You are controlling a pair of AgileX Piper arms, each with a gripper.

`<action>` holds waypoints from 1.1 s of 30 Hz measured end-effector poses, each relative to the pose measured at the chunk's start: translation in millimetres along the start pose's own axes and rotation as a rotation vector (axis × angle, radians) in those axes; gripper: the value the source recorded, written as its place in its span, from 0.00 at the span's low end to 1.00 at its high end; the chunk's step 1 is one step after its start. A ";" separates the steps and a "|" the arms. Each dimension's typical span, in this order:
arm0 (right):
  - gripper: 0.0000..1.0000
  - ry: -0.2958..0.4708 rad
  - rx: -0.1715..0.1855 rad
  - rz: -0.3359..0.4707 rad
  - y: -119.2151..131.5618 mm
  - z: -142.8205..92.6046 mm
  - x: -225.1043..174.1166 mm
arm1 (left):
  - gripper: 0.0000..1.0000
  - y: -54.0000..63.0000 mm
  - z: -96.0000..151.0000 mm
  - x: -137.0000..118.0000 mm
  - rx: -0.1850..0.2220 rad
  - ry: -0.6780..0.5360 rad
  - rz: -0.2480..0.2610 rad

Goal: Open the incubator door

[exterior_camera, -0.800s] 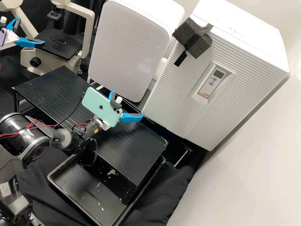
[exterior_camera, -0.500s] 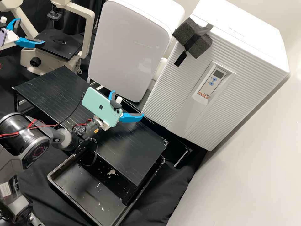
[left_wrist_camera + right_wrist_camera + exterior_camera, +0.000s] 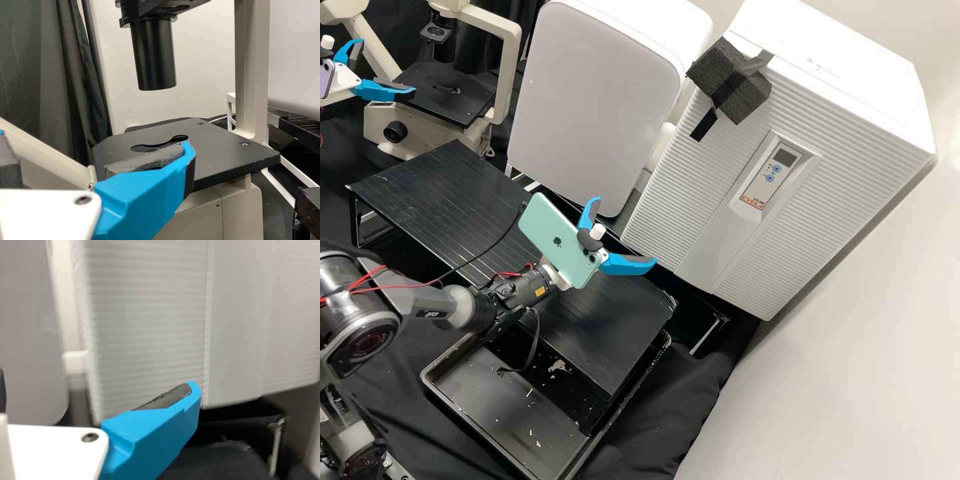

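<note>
Incubator (image 3: 700, 207) stands beyond the right arm's spread blue fingers (image 3: 625, 265).

From above, the high view looks forward and slants down across the microscope (image 3: 447, 97) at left and the incubator (image 3: 713, 193) at right, which the left and right wrist views, respectively, share and face from close up.

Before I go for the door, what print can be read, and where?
Brand lettering on the control panel: unquoted; smaller print there: too small to read.
Its display: no legible figures.
Print and yellow tag on the right arm: too small to read.
Green phone: logo, no legible words.
</note>
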 end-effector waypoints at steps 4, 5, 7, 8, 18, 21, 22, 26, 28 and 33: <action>1.00 0.058 0.009 0.069 20.6 -16.8 9.8 | 1.00 0.0 0.0 0.0 0.000 0.000 0.000; 1.00 0.078 0.008 0.087 26.2 -23.2 13.1 | 1.00 0.0 0.0 0.0 0.000 0.000 0.000; 1.00 0.093 0.013 0.106 33.6 -30.9 18.6 | 1.00 0.0 0.0 0.0 0.000 0.000 0.000; 1.00 0.103 0.015 0.118 37.7 -35.3 21.3 | 1.00 0.0 0.0 0.0 0.000 0.000 0.000; 1.00 0.061 0.062 0.160 55.7 -54.5 39.7 | 1.00 0.0 0.0 0.0 0.000 0.000 0.000; 1.00 0.059 0.048 0.169 56.5 -61.4 42.5 | 1.00 0.0 0.0 0.0 0.000 0.000 0.000; 1.00 0.061 0.041 0.175 56.8 -63.8 43.2 | 1.00 0.0 0.0 0.0 0.000 0.000 0.000; 1.00 0.071 0.015 0.183 57.3 -71.9 45.7 | 1.00 0.0 0.0 0.0 0.000 0.000 0.000; 1.00 0.078 -0.002 0.185 57.1 -75.4 47.6 | 1.00 0.0 0.0 0.0 0.000 0.000 0.000; 1.00 0.064 -0.026 0.183 52.2 -74.6 53.8 | 1.00 0.0 0.0 0.0 0.000 0.000 0.000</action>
